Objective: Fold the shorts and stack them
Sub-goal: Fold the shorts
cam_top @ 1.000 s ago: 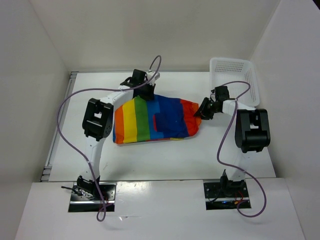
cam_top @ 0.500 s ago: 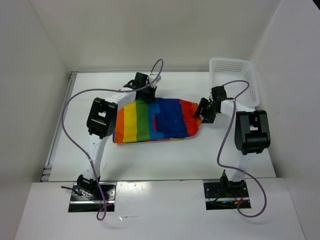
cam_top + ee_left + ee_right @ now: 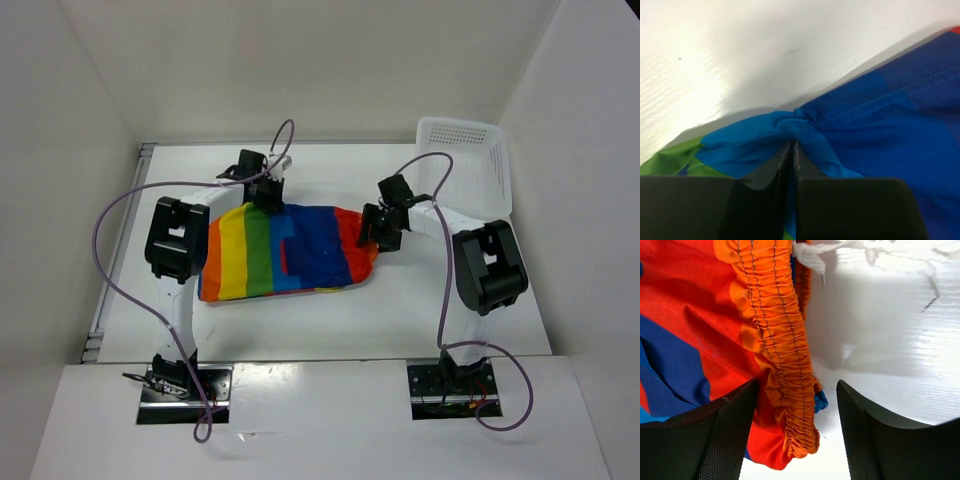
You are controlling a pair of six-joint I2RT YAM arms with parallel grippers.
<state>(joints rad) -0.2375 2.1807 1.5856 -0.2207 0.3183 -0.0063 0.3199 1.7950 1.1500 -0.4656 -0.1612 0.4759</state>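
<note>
Shorts (image 3: 285, 252) flat at centre of counter (image 3: 420, 300); left claw (image 3: 792, 146) clenched on bunched blue far edge, right claw (image 3: 796, 385) released, straddling orange elastic waistband (image 3: 776, 335).

The soft cloth shorts (image 3: 270, 255) carry wide stripes of orange, yellow, green, light blue, dark blue and red. They have a dark blue patch pocket (image 3: 297, 252) and a gathered orange waistband (image 3: 775, 340). The perforated plastic basket (image 3: 468, 160) and the smooth table (image 3: 400, 300) are both plain white.
</note>
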